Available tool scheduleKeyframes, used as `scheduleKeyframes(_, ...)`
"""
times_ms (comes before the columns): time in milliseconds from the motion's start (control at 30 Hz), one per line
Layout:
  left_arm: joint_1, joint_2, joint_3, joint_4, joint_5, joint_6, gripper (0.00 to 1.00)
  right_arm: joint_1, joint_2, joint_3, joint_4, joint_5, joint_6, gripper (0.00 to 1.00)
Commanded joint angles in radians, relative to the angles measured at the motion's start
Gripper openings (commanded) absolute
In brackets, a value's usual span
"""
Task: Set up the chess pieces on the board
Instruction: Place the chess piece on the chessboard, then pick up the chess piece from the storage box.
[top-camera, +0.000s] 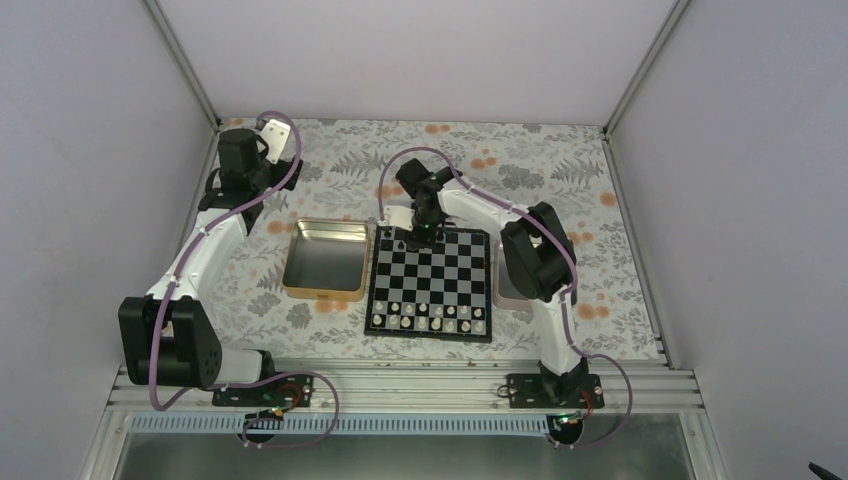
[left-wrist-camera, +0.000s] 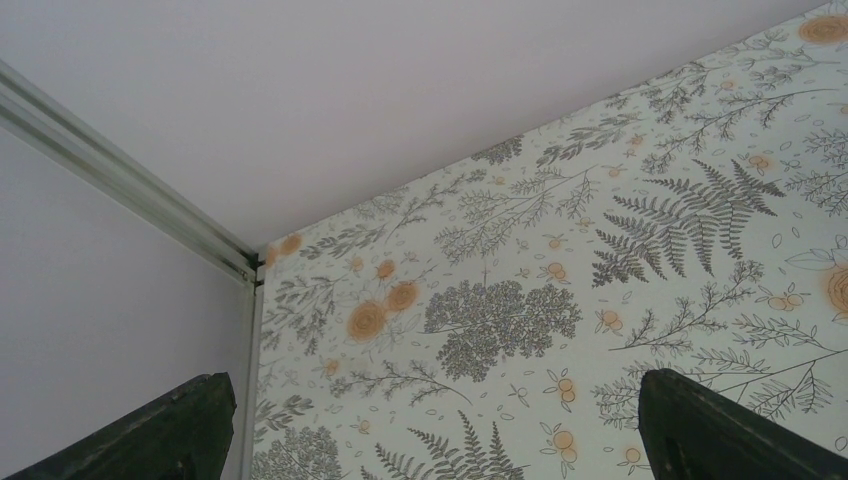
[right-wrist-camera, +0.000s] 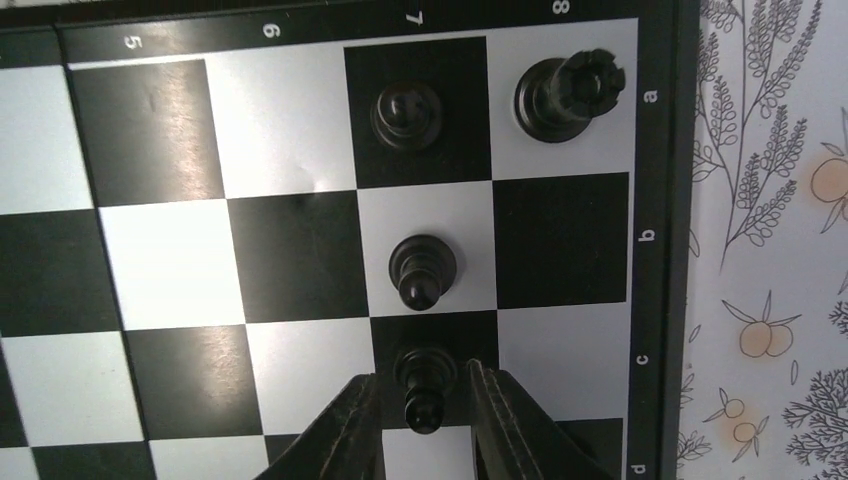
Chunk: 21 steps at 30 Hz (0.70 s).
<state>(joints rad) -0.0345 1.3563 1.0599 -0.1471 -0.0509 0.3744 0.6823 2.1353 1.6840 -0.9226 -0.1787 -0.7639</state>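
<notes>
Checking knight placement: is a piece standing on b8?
No, b8 is a bare black square; the rook stands beside it on a8.

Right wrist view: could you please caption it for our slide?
Right gripper, jaws flanking the c7 black pawn on the board.

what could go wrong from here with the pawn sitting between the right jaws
1. The right jaws closely flank the pawn on c7, and whether they grip it cannot be told. An off-centre release or lift might tip it or drag it off its square.
2. The pawn on b7 stands just beyond the jaw tips, so drifting forward could knock it over.
</notes>
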Motion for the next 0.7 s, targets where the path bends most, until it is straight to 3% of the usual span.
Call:
scheduleKeyframes(0,0.007,-0.016,-0.003,0.012,0.012,0.006,1.00,0.011,-0.022,0.052,-0.040,-0.037,0.014,0.26)
scheduleKeyframes(233,0.007,-0.018,0.006,0.014,-0.007,0.010,1.00,-0.056,-0.215,0.057,-0.063,-0.024,0.068,0.26)
scheduleKeyframes(367,0.007,-0.011,-0.007,0.026,-0.030,0.027,1.00,-0.303,-0.346,-0.030,-0.096,-0.063,0.075,0.25)
scheduleKeyframes(467,0.007,-0.007,-0.013,0.027,-0.013,0.024,1.00,-0.497,-0.458,-0.186,-0.063,-0.053,0.057,0.24)
scheduleKeyframes(667,0.007,-0.013,-0.019,0.025,0.011,0.020,1.00,-0.685,-0.617,-0.485,-0.006,-0.093,0.038,0.24)
